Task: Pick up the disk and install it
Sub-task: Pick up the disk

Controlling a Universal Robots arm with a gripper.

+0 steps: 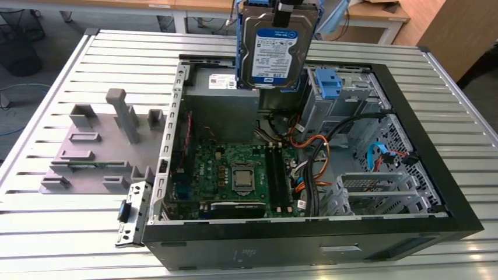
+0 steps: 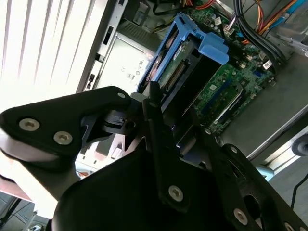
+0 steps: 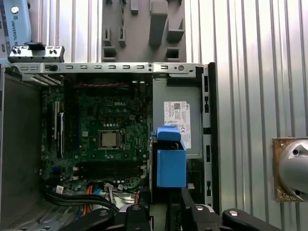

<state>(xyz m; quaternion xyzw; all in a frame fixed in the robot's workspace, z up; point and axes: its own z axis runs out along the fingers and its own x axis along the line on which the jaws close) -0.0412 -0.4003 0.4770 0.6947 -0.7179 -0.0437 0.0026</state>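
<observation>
Grey fixture (image 1: 93, 146) sits on the worktop (image 1: 55, 233) at 9 o'clock. My fingers (image 2: 155, 108) are clamped on the disk (image 1: 269, 49), upright above the open case (image 1: 311, 245) at 12 o'clock; blue bracket (image 1: 330, 84) at its 4 o'clock.

Quick count, folks: one disk (image 1: 270, 52), one open PC case (image 1: 311, 248), one motherboard (image 1: 210, 166) with one CPU (image 1: 242, 177) on it, one grey power supply (image 1: 219, 96), one bare blue bracket (image 1: 330, 84), one grey parts holder (image 1: 93, 154), and one slatted tabletop (image 1: 70, 245) under the lot.
</observation>
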